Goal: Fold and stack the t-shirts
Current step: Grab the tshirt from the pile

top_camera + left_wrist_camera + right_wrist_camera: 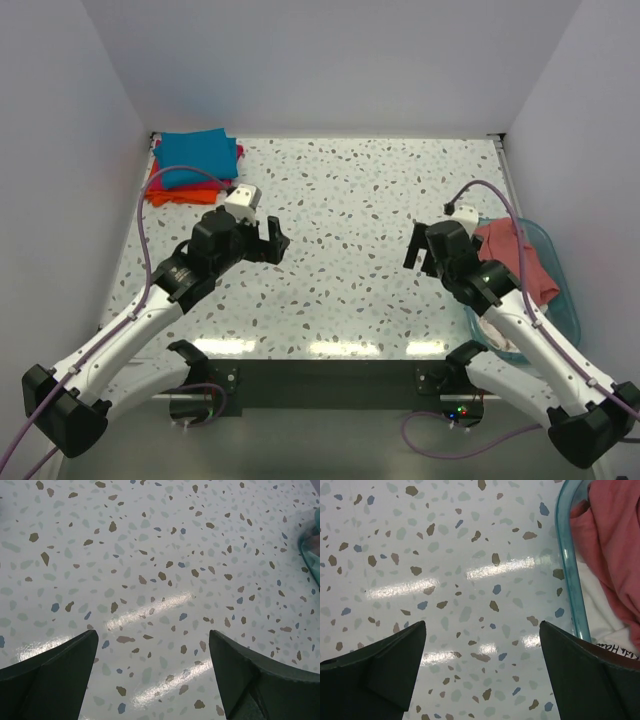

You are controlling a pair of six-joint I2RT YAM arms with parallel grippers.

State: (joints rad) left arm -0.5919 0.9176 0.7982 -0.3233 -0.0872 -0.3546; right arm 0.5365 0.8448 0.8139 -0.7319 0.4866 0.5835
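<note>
From above, your left hand [277, 242] hung over the bench [360, 190], fingers apart and holding nothing. Your right hand [412, 249] was likewise spread and empty, just beside the tub [562, 300]. The red shirt [520, 262] lay crumpled in that tub, well apart from the folded stack [195, 157] in the far left corner, teal on top of orange.

The left wrist view showed only speckled bench between the fingers.

The right wrist view had the tub rim and the red shirt at its right edge, over some white cloth [600, 612]. The step in hand looked like fetching that shirt. I'd judge you did best to reach the right hand over the rim, pinch the red cloth alone near an edge, and lift it clear before spreading it mid-bench
</note>
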